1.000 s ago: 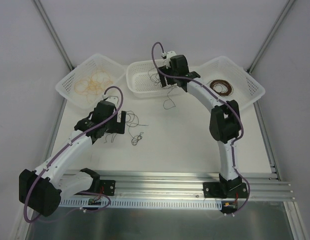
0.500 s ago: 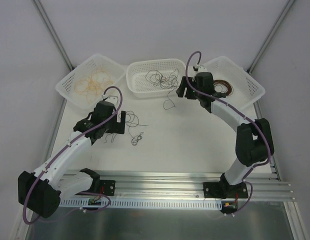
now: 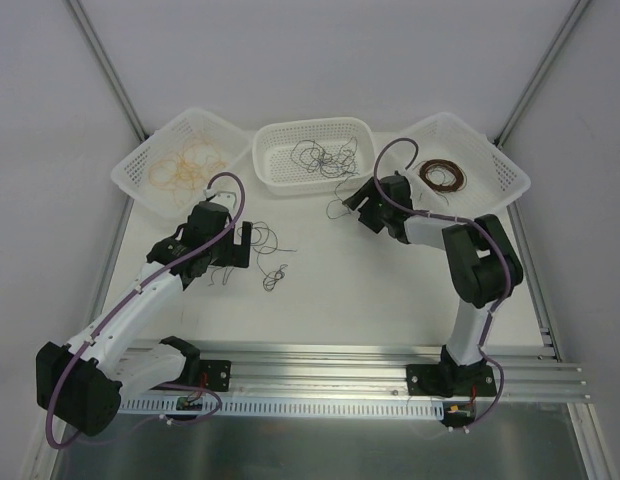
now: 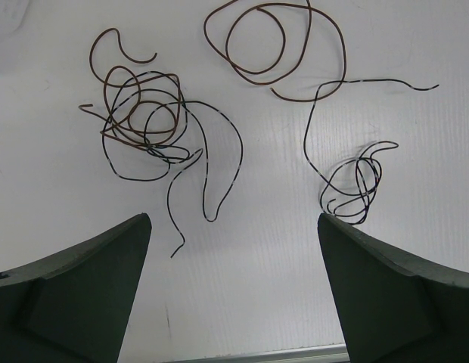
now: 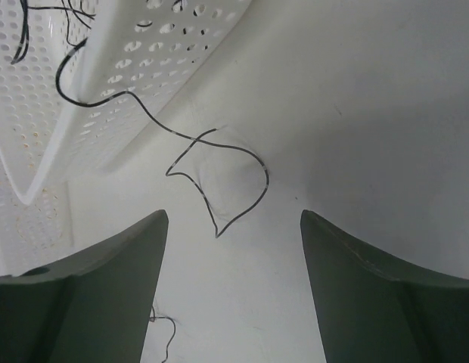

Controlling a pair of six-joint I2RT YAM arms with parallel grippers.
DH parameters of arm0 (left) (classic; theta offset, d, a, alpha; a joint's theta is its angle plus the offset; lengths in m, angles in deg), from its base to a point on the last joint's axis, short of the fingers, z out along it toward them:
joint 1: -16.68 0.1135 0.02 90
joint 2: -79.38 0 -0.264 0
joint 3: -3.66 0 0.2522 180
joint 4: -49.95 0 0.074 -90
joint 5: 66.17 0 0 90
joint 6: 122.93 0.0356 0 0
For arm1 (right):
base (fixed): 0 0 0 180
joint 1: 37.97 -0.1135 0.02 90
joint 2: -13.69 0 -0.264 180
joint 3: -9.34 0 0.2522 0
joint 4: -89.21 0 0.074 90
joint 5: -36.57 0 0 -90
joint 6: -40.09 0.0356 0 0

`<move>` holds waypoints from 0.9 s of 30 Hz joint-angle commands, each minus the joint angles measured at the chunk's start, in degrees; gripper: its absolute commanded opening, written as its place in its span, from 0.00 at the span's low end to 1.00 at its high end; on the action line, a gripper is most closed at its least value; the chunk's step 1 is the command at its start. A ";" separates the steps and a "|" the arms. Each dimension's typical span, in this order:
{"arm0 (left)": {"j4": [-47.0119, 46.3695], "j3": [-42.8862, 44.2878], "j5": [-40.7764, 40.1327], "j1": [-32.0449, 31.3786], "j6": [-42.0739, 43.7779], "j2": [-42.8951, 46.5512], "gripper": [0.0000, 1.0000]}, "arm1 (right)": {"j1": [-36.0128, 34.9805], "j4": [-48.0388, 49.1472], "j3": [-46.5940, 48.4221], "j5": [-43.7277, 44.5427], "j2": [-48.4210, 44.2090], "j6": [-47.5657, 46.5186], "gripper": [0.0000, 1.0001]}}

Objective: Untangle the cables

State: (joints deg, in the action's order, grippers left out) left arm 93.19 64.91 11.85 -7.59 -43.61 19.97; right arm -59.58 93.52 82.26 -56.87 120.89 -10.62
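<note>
Thin cables lie on the white table. A brown-and-black tangle [image 4: 144,113], a brown loop [image 4: 257,45] and a small black tangle [image 4: 359,181] lie ahead of my left gripper [image 4: 233,227], which is open and empty above the table. In the top view this left gripper [image 3: 242,248] is just left of the loose tangle [image 3: 275,275]. A black cable [image 5: 219,181] trails out of the middle basket [image 5: 128,68] and loops on the table. My right gripper [image 5: 233,219] is open and empty just short of that loop, and it also shows in the top view [image 3: 354,205].
Three white baskets stand at the back. The left basket [image 3: 140,175] holds yellow-tan cables, the middle basket [image 3: 265,165] holds black cables, and the right basket [image 3: 495,165] holds dark brown cables. A metal rail [image 3: 330,365] runs along the near edge.
My right arm has left the middle basket, swung right, then come down low to the table beside the trailing black cable. The left arm has not moved.
</note>
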 commanded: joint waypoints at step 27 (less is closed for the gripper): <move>0.23 -0.29 -0.23 0.63 0.92 1.41 0.94 | -1.77 9.80 -2.03 -3.76 -6.02 7.39 0.01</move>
State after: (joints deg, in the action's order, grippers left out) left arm 93.19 64.91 11.82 -7.57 -43.61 19.97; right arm -61.02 101.69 78.00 -58.05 122.07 0.22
